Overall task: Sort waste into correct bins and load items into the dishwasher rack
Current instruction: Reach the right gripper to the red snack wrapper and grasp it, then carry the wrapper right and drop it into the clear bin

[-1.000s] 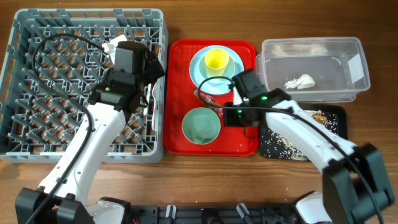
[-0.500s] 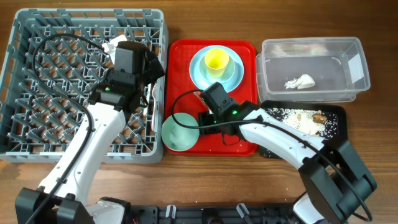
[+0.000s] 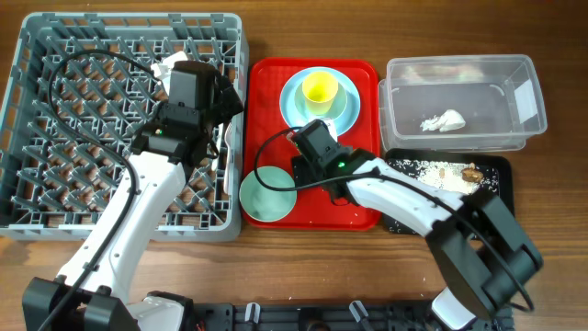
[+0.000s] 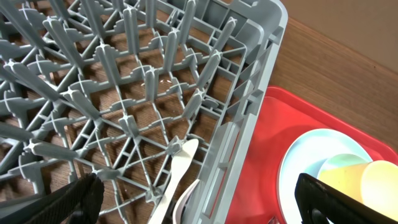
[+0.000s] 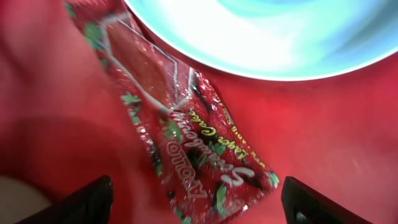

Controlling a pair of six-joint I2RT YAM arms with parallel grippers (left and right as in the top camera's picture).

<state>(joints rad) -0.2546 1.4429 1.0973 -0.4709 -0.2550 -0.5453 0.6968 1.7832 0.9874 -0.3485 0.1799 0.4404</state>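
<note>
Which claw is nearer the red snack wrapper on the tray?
Right. The right claw hangs open directly above the snack wrapper on the red tray; the left claw is off over the dishwasher rack, at its right edge.

Prob. robot lab: wood table, 2 arms, staged dish rack.

Soft even light, faint shadows, right wrist view smeared and soft, pale plate beyond my right fingers glaring white, wrapper print between them readable, left wrist view sharp, my left fingers dark blurs.
</note>
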